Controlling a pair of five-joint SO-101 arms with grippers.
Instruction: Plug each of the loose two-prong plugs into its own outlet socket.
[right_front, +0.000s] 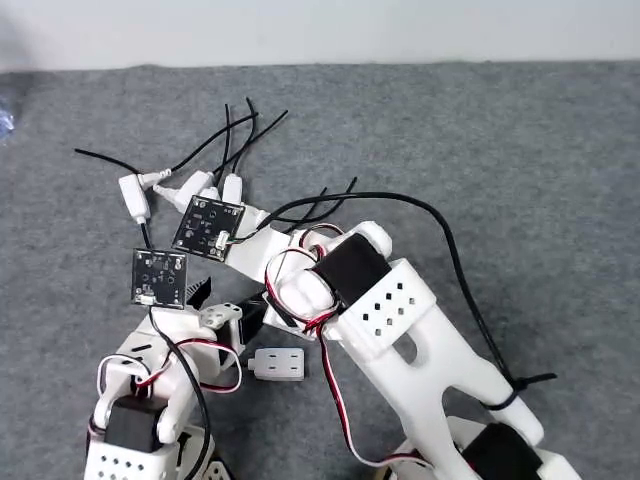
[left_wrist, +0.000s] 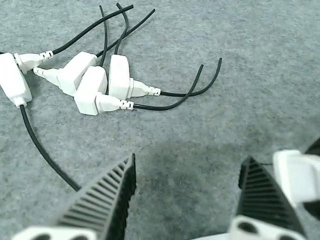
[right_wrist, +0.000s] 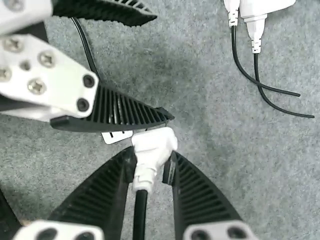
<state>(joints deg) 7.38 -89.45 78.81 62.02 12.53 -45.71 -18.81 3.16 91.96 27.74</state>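
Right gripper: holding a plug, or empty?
Holding. The right gripper is shut on a white plug, both fingers pressed against its sides, cord trailing between them.

Plug (right_wrist: 151, 147): white; cord (right_wrist: 140, 215) black. Fingers (right_wrist: 95, 200): black, ribbed. Arm shells (right_front: 420, 340): white. Outlet socket (right_front: 277, 365): white. Camera boards (right_front: 208, 228): black, pale-dotted. Bench (left_wrist: 240, 75): grey, finely flecked.
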